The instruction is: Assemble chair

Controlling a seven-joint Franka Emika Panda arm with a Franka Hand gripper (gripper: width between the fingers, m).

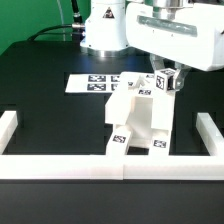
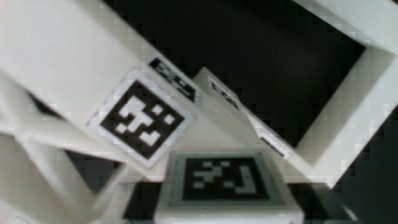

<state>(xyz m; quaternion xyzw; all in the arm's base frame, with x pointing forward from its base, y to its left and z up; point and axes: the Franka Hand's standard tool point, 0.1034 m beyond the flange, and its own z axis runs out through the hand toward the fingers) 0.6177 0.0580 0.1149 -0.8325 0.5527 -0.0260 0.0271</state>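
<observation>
One chair (image 1: 140,120), partly built, white, sits centre frame on the black tabletop (image 1: 45,115). Two black-and-white square tags show low on its front faces.

One tool (image 1: 166,85), well right of centre and above the chair's upper edge. Its grey fingers stand narrow, one on each side of one small tagged piece (image 1: 165,80), clamped on it. Cannot tell whether that piece is joined to the chair.

Wrist view: several tags, a large tilted tag (image 2: 143,115), a smaller tag (image 2: 222,175) and narrow edge-on ones, on white frame bars. They carry patterns only, no readable writing.

One marker board (image 1: 95,83), flat, upper centre-left and behind the chair. It carries several tags, too small to count.

Border wall (image 1: 60,166): three runs, along the left, lower and right edges.

One robot base (image 1: 105,30), top centre. No brand is legible.
</observation>
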